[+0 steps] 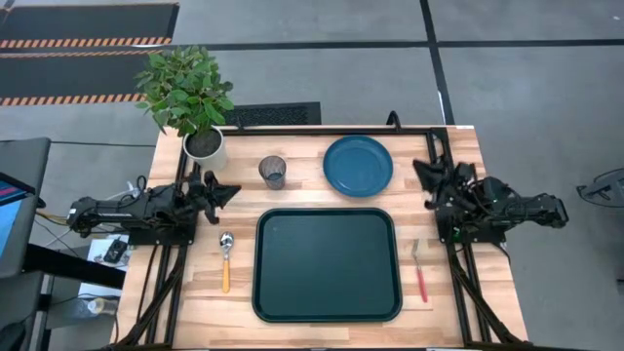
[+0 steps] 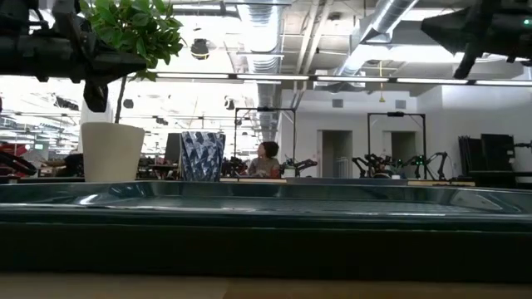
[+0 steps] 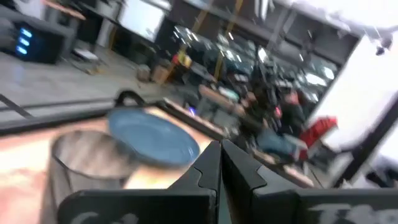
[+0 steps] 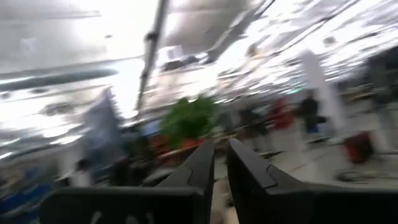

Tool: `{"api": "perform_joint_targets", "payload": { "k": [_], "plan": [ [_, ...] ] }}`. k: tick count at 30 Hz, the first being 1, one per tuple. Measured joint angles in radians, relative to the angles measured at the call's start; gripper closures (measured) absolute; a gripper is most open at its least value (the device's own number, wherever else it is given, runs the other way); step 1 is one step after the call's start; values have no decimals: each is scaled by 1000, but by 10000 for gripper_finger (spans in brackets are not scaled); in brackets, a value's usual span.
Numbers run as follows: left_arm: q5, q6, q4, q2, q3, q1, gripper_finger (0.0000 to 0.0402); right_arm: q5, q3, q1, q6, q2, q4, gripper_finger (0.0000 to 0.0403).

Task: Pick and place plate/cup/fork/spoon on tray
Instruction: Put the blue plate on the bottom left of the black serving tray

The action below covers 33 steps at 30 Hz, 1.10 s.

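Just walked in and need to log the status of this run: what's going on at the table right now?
Nothing is being handled yet. The left hand waits by the table's left edge near the plant pot, the right hand by the right edge; neither holds anything. The green tray lies bare in the middle. The blue plate and grey cup sit behind it, the spoon lies to its left and the fork to its right. All four items are still off the tray.

Tray (image 1: 328, 264) between spoon (image 1: 226, 259) and fork (image 1: 420, 269)
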Motion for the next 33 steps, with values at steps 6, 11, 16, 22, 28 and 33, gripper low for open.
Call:
{"api": "perform_joint_targets", "payload": {
  "k": [6, 11, 16, 22, 28, 33],
  "plan": [
    [-117, 40, 136, 0, 0, 1, 401, 135, 54, 0, -40, 1, -130, 301],
    [-116, 54, 189, 0, 0, 0, 376, 177, 70, 0, -40, 1, -240, 226],
    [-116, -1, 209, 0, 4, 0, 313, 193, 71, 0, -8, 1, -320, 155],
    [-108, -28, 203, 3, 68, 0, 233, 190, 72, 18, 52, 17, -355, 138],
    [-107, -35, 115, 113, 195, 0, 205, 235, 137, 41, 164, 178, -420, 143],
    [-121, -35, -68, 287, 361, 1, 205, 307, 300, 24, 313, 413, -596, 143]
  ]
}}
